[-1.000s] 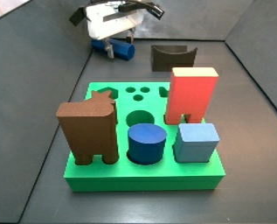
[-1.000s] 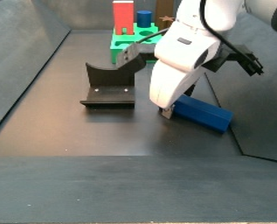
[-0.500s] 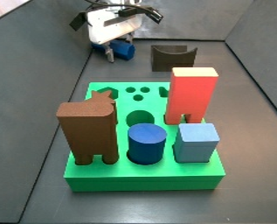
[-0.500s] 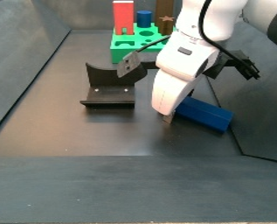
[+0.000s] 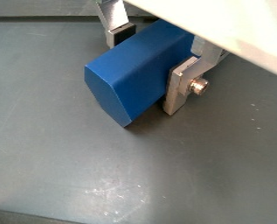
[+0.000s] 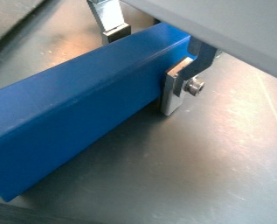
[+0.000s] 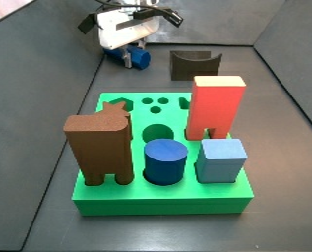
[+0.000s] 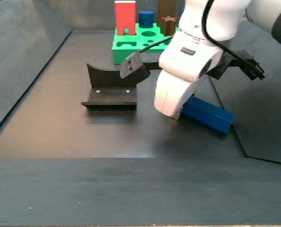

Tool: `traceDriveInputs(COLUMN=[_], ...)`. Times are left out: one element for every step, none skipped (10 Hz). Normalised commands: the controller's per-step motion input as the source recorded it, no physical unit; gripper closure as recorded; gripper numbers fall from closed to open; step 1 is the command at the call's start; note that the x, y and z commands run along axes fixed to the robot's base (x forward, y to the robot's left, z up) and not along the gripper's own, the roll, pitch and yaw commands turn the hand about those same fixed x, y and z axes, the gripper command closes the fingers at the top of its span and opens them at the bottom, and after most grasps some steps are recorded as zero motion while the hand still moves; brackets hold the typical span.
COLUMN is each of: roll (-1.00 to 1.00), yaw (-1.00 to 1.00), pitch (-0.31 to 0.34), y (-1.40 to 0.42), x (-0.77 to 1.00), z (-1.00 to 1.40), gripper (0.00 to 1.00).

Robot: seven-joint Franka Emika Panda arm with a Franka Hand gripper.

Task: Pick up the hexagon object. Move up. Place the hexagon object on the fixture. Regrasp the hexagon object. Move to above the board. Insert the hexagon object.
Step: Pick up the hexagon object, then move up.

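Observation:
The hexagon object (image 5: 128,77) is a long dark blue bar lying flat on the grey floor; it also shows in a wrist view (image 6: 82,118) and in both side views (image 7: 140,59) (image 8: 211,116). My gripper (image 5: 152,57) (image 6: 148,58) is down over one end of it, with one finger on each side and the pads against its flanks. In the side views the gripper (image 7: 128,51) (image 8: 178,113) reaches the floor at that end. The fixture (image 7: 191,65) (image 8: 109,89) stands apart from the bar. The green board (image 7: 158,200) (image 8: 130,41) is farther off.
On the board stand a red block (image 7: 218,106), a brown block (image 7: 97,148), a blue cylinder (image 7: 165,161) and a light blue cube (image 7: 222,160). Grey walls close in the floor on the sides.
The gripper has come down a little lower over the end of the blue bar. The bar has shifted and turned slightly; the fixture and board have not moved.

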Motion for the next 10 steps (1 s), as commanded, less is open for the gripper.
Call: traceDriveInputs(roll=[0.00, 0.00, 0.00, 0.00, 0.00, 0.00, 0.00, 0.00, -0.01, -0.03], yaw=[0.00, 0.00, 0.00, 0.00, 0.00, 0.00, 0.00, 0.00, 0.00, 0.01], pitch=[0.000, 0.000, 0.000, 0.000, 0.000, 0.000, 0.000, 0.000, -0.004, 0.010], y=[0.00, 0.00, 0.00, 0.00, 0.00, 0.00, 0.00, 0.00, -0.05, -0.06], x=[0.00, 0.00, 0.00, 0.00, 0.00, 0.00, 0.00, 0.00, 0.01, 0.01], z=[0.00, 0.00, 0.00, 0.00, 0.00, 0.00, 0.00, 0.83, 0.83, 0.74], gripper=[1.00, 1.00, 1.00, 1.00, 1.00, 1.00, 1.00, 1.00, 1.00, 1.00])
